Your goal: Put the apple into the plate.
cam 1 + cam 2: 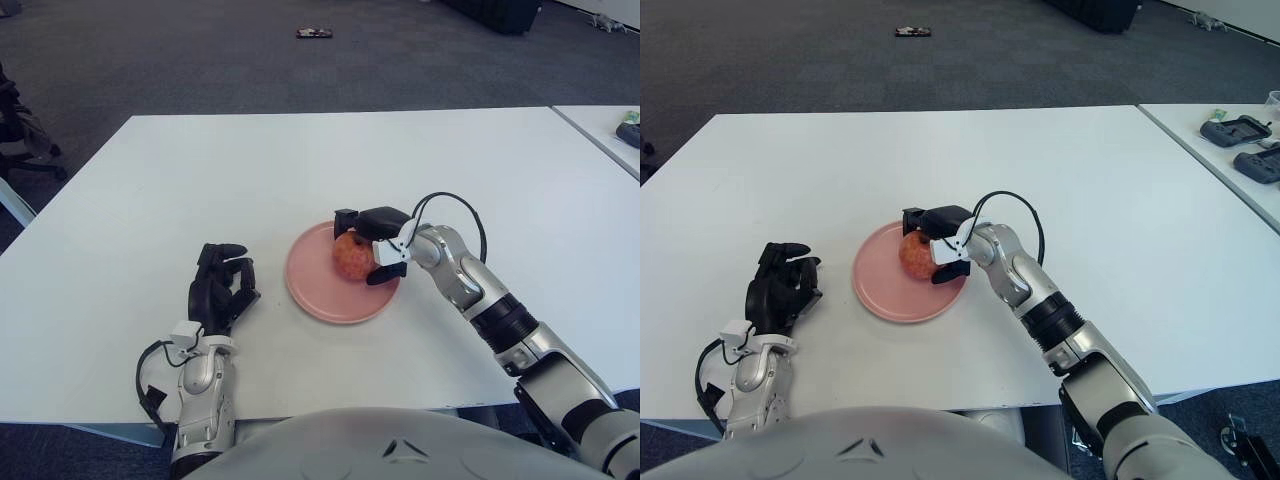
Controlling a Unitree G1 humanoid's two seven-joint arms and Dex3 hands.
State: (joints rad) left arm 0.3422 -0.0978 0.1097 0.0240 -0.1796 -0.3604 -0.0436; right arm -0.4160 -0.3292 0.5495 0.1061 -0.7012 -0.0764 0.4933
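A red-orange apple (352, 256) sits low over the right part of the pink plate (315, 285), in the middle of the white table (300, 170). My right hand (368, 243) is closed around the apple, black fingers wrapped over its top and right side. Whether the apple rests on the plate I cannot tell. My left hand (220, 285) lies idle on the table to the left of the plate, fingers loosely curled, holding nothing.
A second white table (1230, 140) stands at the right with dark devices (1238, 132) on it. A small dark object (314, 33) lies on the grey carpet beyond the table. An office chair base (20, 140) shows at the left edge.
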